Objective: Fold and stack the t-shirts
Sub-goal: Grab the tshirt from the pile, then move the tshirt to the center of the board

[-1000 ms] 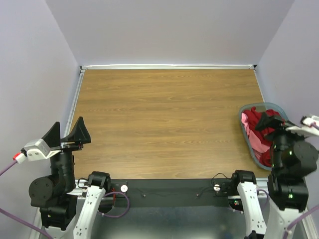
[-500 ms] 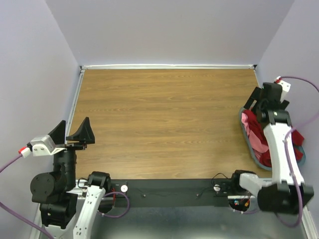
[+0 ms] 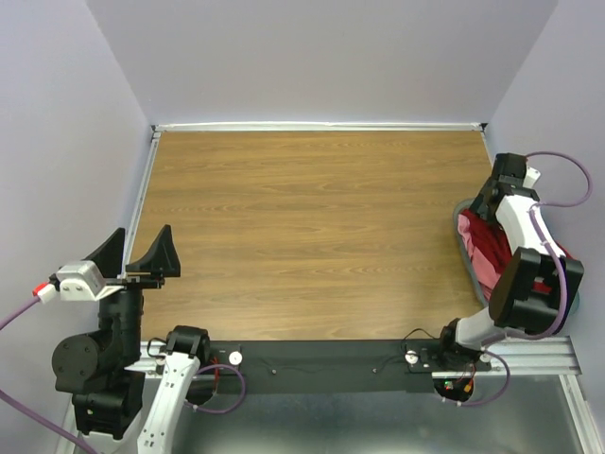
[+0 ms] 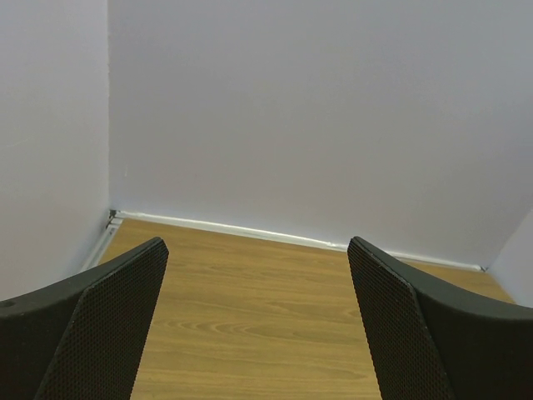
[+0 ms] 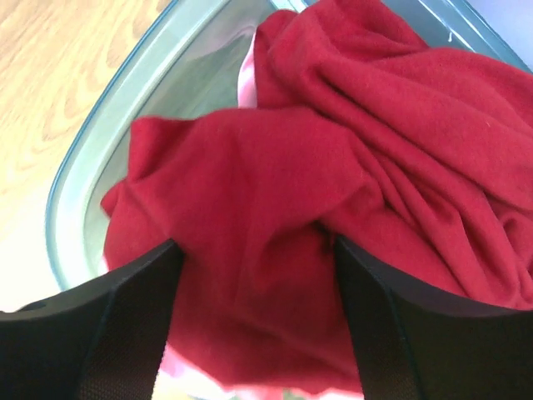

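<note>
The dark red t-shirt (image 3: 480, 238) lies crumpled on top in the grey-blue basket (image 3: 457, 227) at the table's right edge. A salmon-pink t-shirt (image 3: 488, 274) shows under it. In the right wrist view the red shirt (image 5: 283, 158) fills the frame, with a pink strip (image 5: 246, 79) beside the basket wall (image 5: 108, 125). My right gripper (image 3: 486, 202) (image 5: 258, 283) is closing, its jaws down on either side of a raised fold of the red shirt. My left gripper (image 3: 139, 248) (image 4: 258, 317) is open and empty, held above the table's left edge.
The wooden table (image 3: 312, 227) is bounded by lilac walls at the back and both sides. A white strip (image 3: 321, 126) runs along the far edge. The basket sits tight against the right wall.
My right arm has turned above the basket and brought its gripper down onto the red shirt. The left arm has shifted only slightly.
</note>
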Motion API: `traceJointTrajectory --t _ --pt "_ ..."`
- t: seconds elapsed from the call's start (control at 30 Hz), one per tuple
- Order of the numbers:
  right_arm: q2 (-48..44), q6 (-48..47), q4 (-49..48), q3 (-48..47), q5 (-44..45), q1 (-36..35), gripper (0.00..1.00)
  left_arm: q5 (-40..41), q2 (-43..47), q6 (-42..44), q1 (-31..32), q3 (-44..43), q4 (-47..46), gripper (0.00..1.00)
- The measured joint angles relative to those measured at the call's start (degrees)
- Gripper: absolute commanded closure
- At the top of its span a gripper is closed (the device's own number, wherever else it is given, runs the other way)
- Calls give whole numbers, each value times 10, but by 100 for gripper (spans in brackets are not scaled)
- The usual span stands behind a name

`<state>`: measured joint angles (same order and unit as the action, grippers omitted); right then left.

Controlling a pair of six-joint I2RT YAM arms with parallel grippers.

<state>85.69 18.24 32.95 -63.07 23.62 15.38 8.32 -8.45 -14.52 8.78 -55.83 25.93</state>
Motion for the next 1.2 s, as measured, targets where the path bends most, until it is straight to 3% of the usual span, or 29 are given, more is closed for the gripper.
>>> traceJointTrajectory --t 0.07,0.2,0.33,0.47,0.63,0.87,0.93,1.07,1.2 --pt "15 -3 -13 0 -5 12 34 -2 0 0 0 0 0 3" --pt "24 -12 -25 0 -7 24 75 -5 -2 0 0 -1 0 3" --pt "-9 -27 -22 -1 -13 26 97 -6 -5 0 0 -1 0 3" --pt "-77 -42 18 -33 -18 26 99 -11 -9 0 0 -1 0 3" --pt "-153 -63 63 -138 -42 26 99 -14 -20 3 1 -2 -1 3" --pt "-140 -57 105 -330 -237 7 99 -20 -23 0 1 -2 -2 3" --pt "-118 -46 105 -368 -274 -41 100 -24 -23 -1 2 -1 -2 3" --pt "-20 -25 102 -473 -302 -212 99 -32 -23 -5 2 2 -2 3" --pt "71 0 88 -546 -307 -316 99 -43 -23 -10 3 2 -1 3"
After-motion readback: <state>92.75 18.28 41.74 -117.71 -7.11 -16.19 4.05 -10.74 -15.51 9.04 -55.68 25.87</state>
